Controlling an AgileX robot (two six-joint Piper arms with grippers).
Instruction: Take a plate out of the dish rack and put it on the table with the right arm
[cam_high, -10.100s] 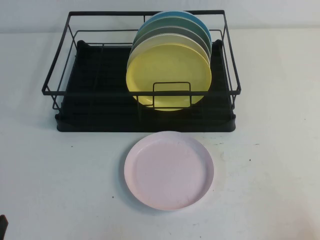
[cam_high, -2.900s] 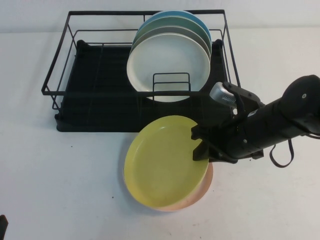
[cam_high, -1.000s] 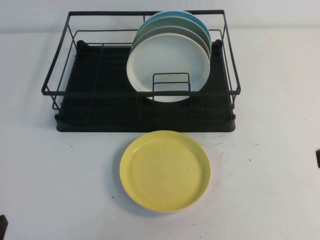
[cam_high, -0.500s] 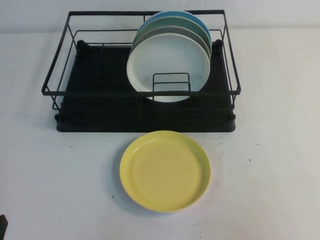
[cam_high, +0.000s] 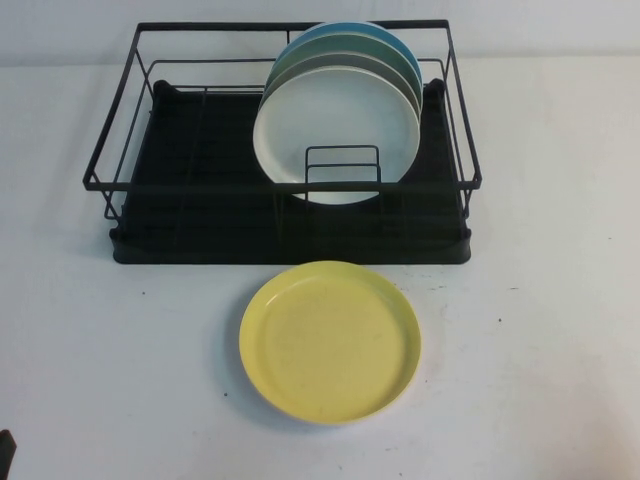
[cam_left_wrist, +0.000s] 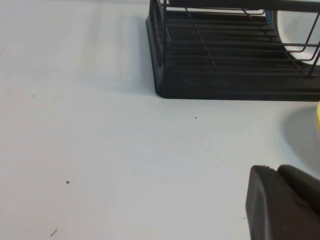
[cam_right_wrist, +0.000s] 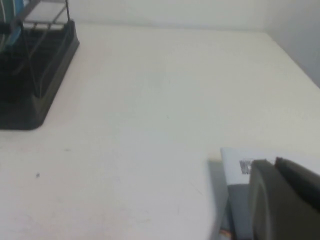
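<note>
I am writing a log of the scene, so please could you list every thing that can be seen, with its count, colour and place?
plate: one, pale yellow, lying flat on the table just in front of the dish rack.
dish rack: one, black wire with a black tray base, at the back middle of the table.
plates in the rack: four upright in the right half, white at the front, then grey, green and blue.
table: one, white with small dark specks.
left gripper: one, black, low over the table at the near left.
right gripper: one, black, near the table's right edge, away from the plate.
</note>
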